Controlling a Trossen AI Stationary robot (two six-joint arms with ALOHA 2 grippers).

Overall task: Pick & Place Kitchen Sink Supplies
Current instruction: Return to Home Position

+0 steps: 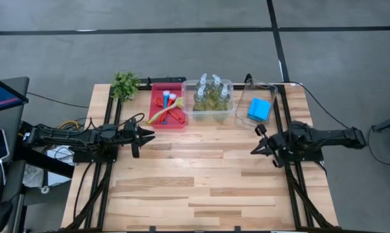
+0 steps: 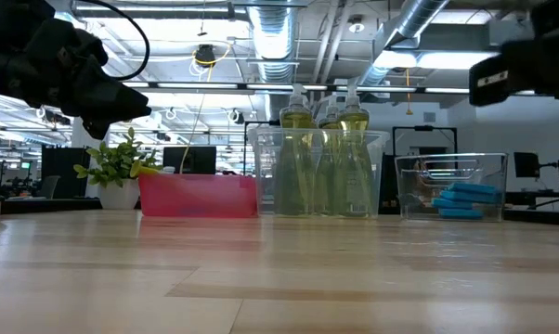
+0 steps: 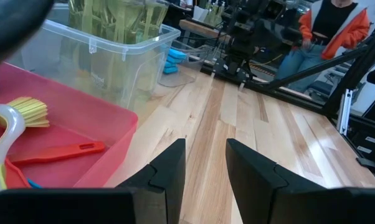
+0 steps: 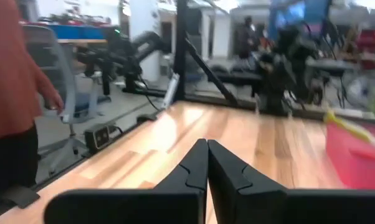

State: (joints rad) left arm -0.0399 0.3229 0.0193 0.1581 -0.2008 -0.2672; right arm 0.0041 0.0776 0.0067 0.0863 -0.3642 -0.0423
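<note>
Several clear bottles of yellow-green liquid (image 1: pixel 211 96) (image 2: pixel 324 158) stand upright in a clear bin. Blue sponges (image 1: pixel 260 109) (image 2: pixel 463 199) lie stacked in a second clear bin to its right. Red, blue and yellow brushes (image 1: pixel 164 107) (image 3: pixel 25 112) lie in a red tray (image 1: pixel 177 123). My left gripper (image 1: pixel 145 136) (image 3: pixel 206 155) hovers open just near of the tray and holds nothing. My right gripper (image 1: pixel 258 141) (image 4: pixel 207 146) is shut and empty, on the near side of the sponge bin, pointing toward the table's left.
A small green plant (image 1: pixel 125 84) (image 2: pixel 120 167) stands at the far left corner, beside the tray. Bare wood (image 1: pixel 201 175) spreads over the table's middle and near half. A person in orange (image 3: pixel 337 25) sits beyond the table's right edge.
</note>
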